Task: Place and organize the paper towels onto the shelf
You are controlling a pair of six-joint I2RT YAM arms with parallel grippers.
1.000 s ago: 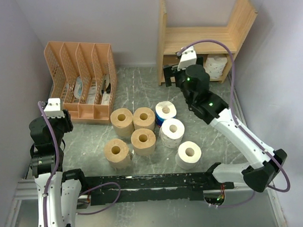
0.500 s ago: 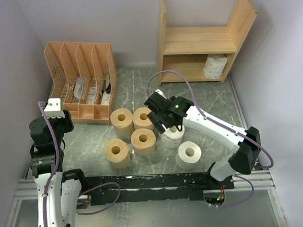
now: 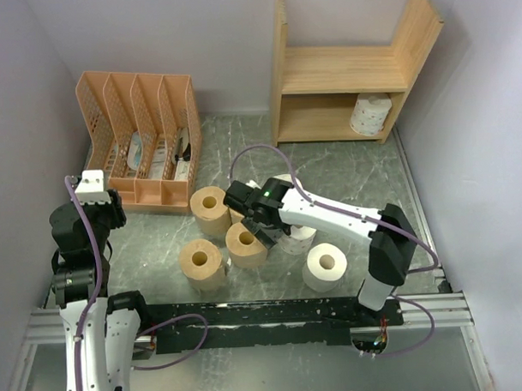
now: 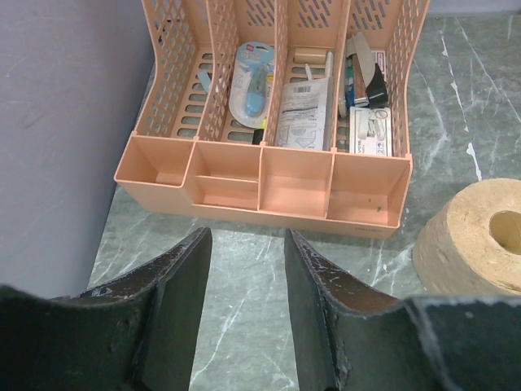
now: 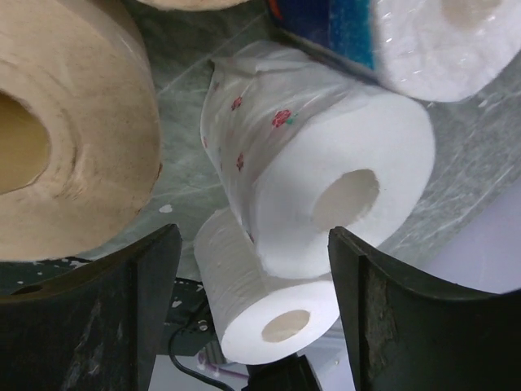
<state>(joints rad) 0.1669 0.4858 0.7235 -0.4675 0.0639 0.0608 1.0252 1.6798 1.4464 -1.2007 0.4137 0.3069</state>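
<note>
1. The left fingers [image 4: 175, 301] are spread and hold nothing. They hang over the bare worktop [image 4: 252, 269], with a tan roll [image 4: 480, 240] to their right.
2. The nearest white roll [image 3: 326, 266] stands on end at the near right of the cluster.
3. Two more tan rolls [image 3: 201, 259] stand on end side by side, left of the right arm.
4. The right fingers [image 5: 114, 309] are spread low over the cluster. The rose-printed roll [image 5: 326, 187] lies between them, and no grip is visible. Its wrapper shows no readable words.
5. The blue-marked roll [image 5: 391, 41] lies just beyond; its print is illegible.
6. The organizer [image 3: 139, 140] holds packets [image 4: 305, 102] whose print is too small to read.
7. The shelf [image 3: 342, 68] stands at the far right, with one patterned roll [image 3: 370, 114] at the right end of its lower tier.
</note>
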